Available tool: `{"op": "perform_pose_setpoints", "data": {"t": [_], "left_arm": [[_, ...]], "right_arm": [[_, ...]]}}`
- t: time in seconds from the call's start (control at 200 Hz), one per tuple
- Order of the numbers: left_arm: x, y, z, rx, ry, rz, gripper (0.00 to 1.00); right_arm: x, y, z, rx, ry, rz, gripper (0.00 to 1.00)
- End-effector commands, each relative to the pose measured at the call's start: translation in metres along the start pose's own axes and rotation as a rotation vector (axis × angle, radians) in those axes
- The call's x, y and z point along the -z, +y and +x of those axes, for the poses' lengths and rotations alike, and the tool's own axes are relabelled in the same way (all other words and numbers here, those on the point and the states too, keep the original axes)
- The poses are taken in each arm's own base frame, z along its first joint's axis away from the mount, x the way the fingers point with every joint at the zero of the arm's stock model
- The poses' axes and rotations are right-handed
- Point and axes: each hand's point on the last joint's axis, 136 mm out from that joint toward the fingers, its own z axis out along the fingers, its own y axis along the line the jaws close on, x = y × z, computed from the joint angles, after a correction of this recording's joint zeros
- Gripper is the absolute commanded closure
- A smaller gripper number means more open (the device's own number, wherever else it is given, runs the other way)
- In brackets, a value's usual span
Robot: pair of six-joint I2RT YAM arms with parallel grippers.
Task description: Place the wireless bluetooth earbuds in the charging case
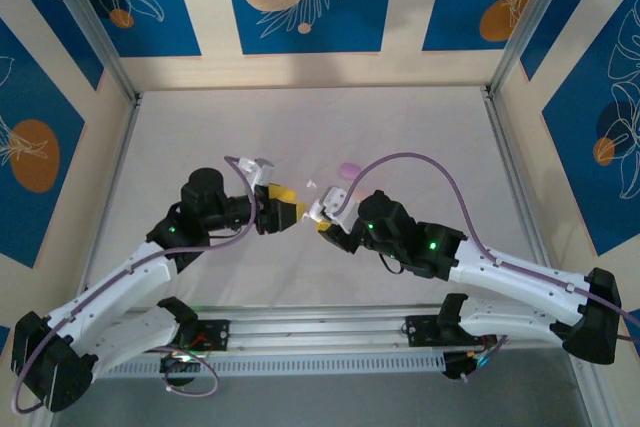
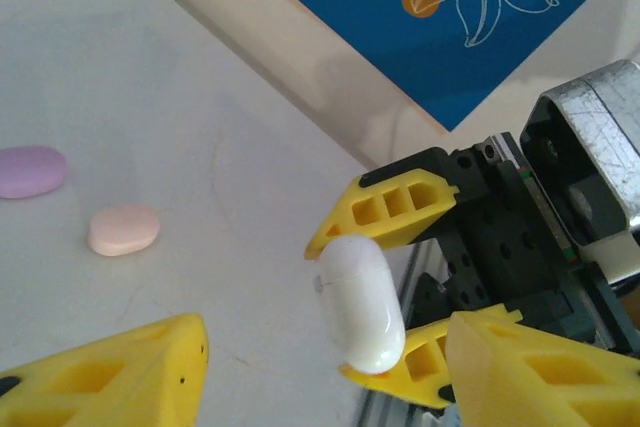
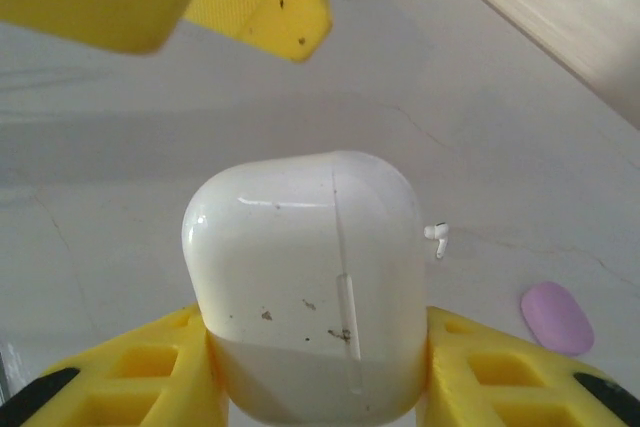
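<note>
Right gripper (image 3: 315, 342) clamps the closed white case (image 3: 300, 257) at lower centre, the left gripper (image 1: 290, 213) hovers beside it with empty jaws apart, and one white earbud (image 3: 437, 238) lies on the table (image 3: 130, 167) at right, so opening the lid seems next.

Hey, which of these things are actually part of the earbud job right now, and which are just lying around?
In the job: white case, gripped by the right hand; left hand, open and facing it; white earbud, lying loose.
Lying about: purple case; pink case; both shut, untouched.
</note>
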Motion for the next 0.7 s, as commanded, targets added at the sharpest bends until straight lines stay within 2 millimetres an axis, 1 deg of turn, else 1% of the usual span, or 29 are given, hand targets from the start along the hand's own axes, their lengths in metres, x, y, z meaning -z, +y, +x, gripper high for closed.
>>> {"op": "perform_pose_setpoints", "data": {"t": [0.0, 0.14, 0.26, 0.42, 0.695], "left_arm": [[-0.005, -0.021, -0.006, -0.036, 0.024, 0.081, 0.39], [-0.012, -0.029, -0.002, -0.043, 0.058, 0.123, 0.42], [-0.018, -0.028, 0.004, -0.038, 0.092, 0.120, 0.43], [-0.025, -0.021, 0.011, -0.033, 0.126, 0.074, 0.51], [-0.035, -0.018, 0.011, -0.026, 0.135, 0.050, 0.61]], "right_arm": [[0.005, -0.006, -0.028, 0.020, -0.081, 0.018, 0.64], [0.004, -0.010, -0.029, 0.024, -0.078, 0.038, 0.63], [0.004, -0.010, -0.032, 0.022, -0.082, 0.038, 0.63], [0.005, -0.007, -0.037, 0.024, -0.102, 0.018, 0.63], [0.003, -0.003, -0.038, 0.067, -0.118, 0.003, 0.63]]}}
